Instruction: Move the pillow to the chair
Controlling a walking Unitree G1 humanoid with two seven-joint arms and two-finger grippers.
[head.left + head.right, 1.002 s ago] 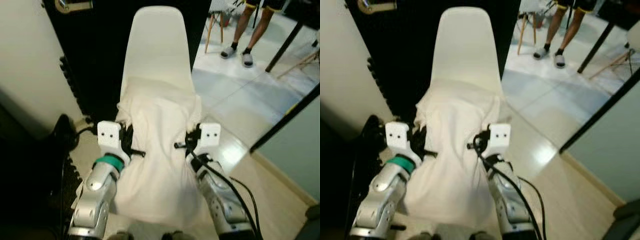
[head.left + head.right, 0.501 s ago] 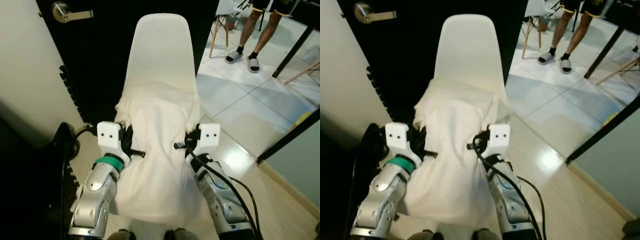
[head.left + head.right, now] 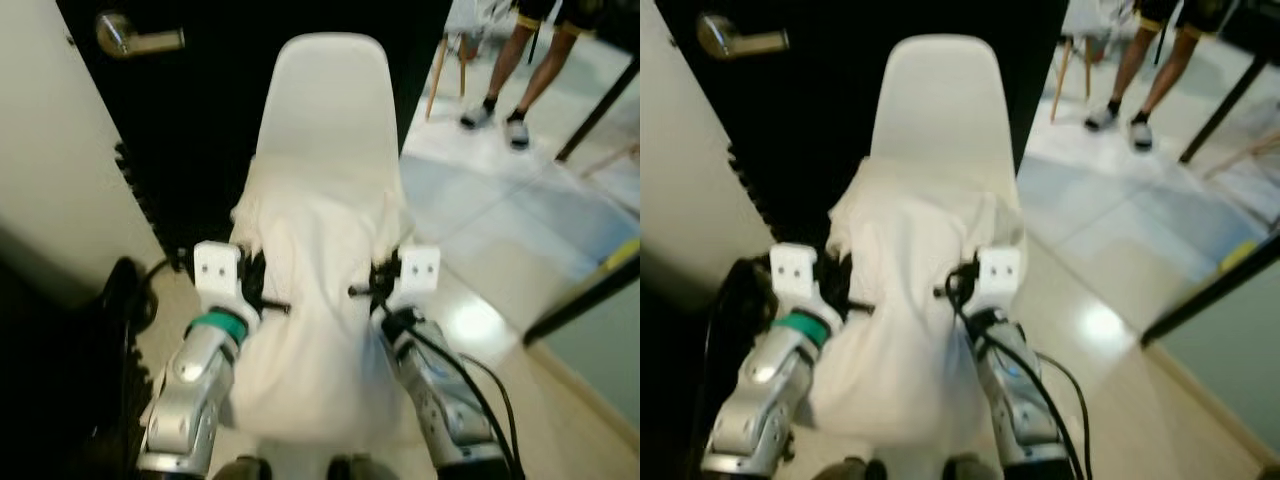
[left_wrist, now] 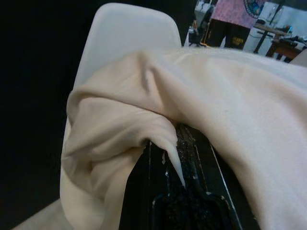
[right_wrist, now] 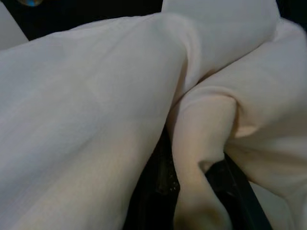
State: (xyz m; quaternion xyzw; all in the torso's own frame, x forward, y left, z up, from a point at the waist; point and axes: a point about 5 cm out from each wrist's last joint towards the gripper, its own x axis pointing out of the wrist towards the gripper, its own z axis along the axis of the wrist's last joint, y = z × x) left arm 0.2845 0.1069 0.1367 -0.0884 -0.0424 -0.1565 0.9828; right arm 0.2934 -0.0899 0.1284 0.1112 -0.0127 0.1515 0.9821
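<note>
Now the pillow (image 3: 315, 300) hangs between the two arms, stretched long and limp, its far end draped against the lower part of the white chair (image 3: 328, 110) backrest at 12 o'clock in the head views. The left claw (image 3: 262, 290) grips the pillow's edge at about 9 o'clock, and the right claw (image 3: 368, 290) grips the opposite edge at 3 o'clock. In the left wrist view, cream fabric is bunched and folded over the black fingers (image 4: 184, 158), so that claw is pinching the pillow; the right wrist view shows the same, with cloth wrapped around a dark finger (image 5: 163, 172).

Compared with a second ago, both claws sit at the same spots on the pillow, and the fabric's folds look unchanged. What has shifted is the whole scene: the chair back appears lower in the picture and the door handle (image 3: 135, 35) is more fully in view at 11 o'clock, while the current frames are slightly blurred. That reads as the camera and body moving, carrying the pillow along. A person's legs (image 3: 520, 70) stand on the tiled floor (image 3: 500, 210) at 1 o'clock, well apart from the chair.

My judgement is that the carry is nearly finished: the pillow's top already meets the chair, but its lower part hangs off the seat toward the robot. Likely what remains is to push it further onto the seat and let go.
</note>
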